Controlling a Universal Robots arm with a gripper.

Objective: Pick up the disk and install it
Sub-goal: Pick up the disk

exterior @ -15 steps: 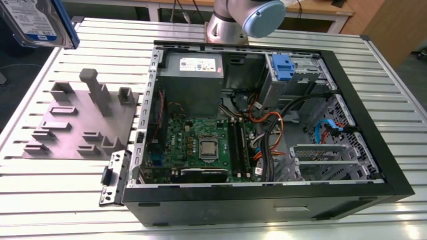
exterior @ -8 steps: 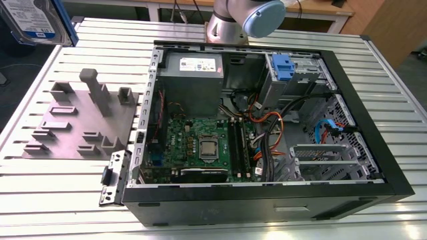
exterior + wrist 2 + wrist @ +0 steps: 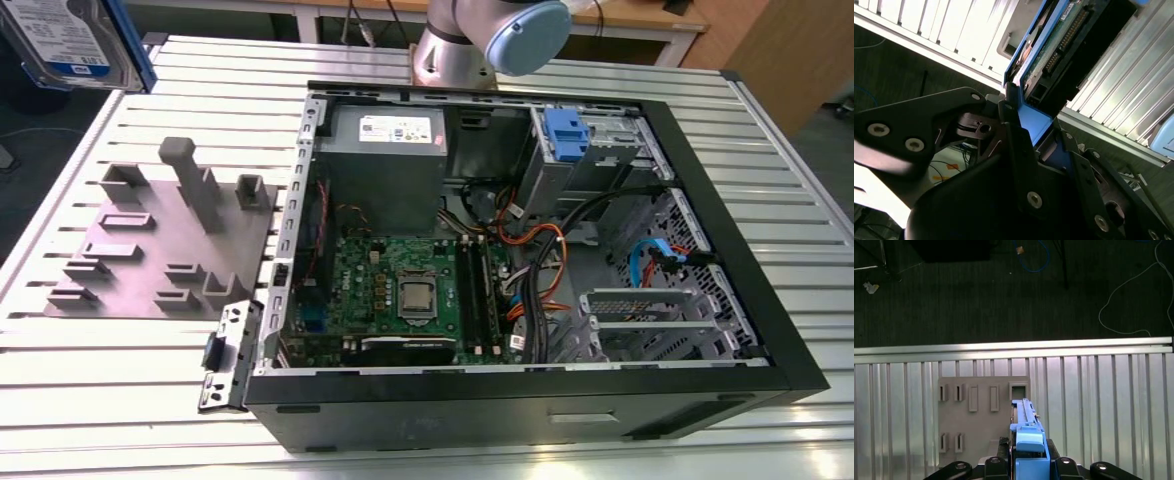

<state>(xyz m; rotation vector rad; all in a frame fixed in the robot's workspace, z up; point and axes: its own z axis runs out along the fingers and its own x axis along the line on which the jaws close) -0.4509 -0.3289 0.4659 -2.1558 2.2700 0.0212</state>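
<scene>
The disk (image 3: pixel 60 40) hangs in the air off the table's far corner at the exterior view's left, showing its label and blue carrier rails. In the first wrist view the disk (image 3: pixel 1026 437) stands edge-on above the grey slotted holder plate (image 3: pixel 979 395), with my gripper (image 3: pixel 1029 467) shut on its blue rail. In the second wrist view the black fingers (image 3: pixel 1016 140) clamp the blue carrier, and the disk's (image 3: pixel 1056 47) circuit-board side and connector face the camera.
An open black computer case (image 3: pixel 787 340) lies on the slatted metal table (image 3: pixel 120 400), with a motherboard, cables and a grey drive cage with a blue latch (image 3: pixel 567 135). The grey holder plate (image 3: pixel 160 240) lies beside the case. The arm's base (image 3: pixel 461 55) stands behind the case.
</scene>
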